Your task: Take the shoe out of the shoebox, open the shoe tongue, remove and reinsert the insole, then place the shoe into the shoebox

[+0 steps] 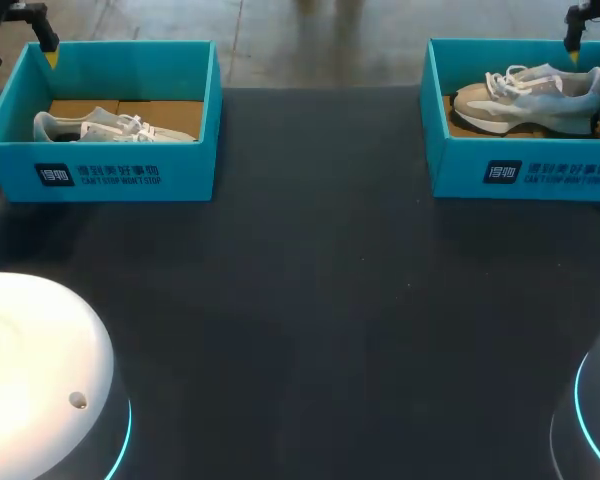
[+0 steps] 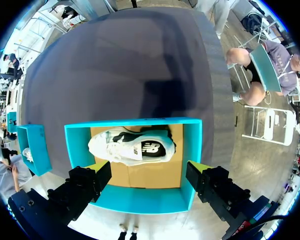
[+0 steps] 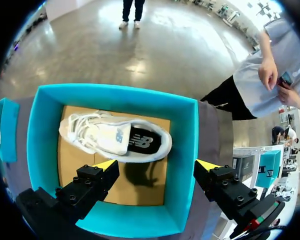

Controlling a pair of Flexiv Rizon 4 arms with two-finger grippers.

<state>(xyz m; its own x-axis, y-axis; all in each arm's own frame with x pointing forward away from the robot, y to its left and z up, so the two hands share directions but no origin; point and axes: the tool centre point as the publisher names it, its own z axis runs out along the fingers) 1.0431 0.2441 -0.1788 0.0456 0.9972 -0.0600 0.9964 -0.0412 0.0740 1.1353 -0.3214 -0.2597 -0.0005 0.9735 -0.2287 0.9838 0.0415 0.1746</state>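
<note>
Two teal shoeboxes stand at the table's far edge. The left shoebox [image 1: 100, 170] holds a pale sneaker [image 1: 110, 127] standing upright on brown cardboard. In the right shoebox [image 1: 525, 165] a beige and white sneaker [image 1: 530, 98] stands upright. My left gripper [image 2: 149, 168] hangs open above the left shoebox [image 2: 135, 202], its yellow tips at the far left part, the sneaker [image 2: 132, 147] just on the near side of them. Above the right shoebox [image 3: 45, 145] my right gripper [image 3: 156, 165] is also open, clear of the laced sneaker [image 3: 115, 137]. Neither gripper touches anything.
The dark table [image 1: 310, 300] spreads between and in front of the boxes. The two rounded white arm bases [image 1: 40, 370] sit at the near corners. In the head view the left gripper [image 1: 20, 45] shows at the far left corner and one right finger [image 1: 574, 35] at the far right.
</note>
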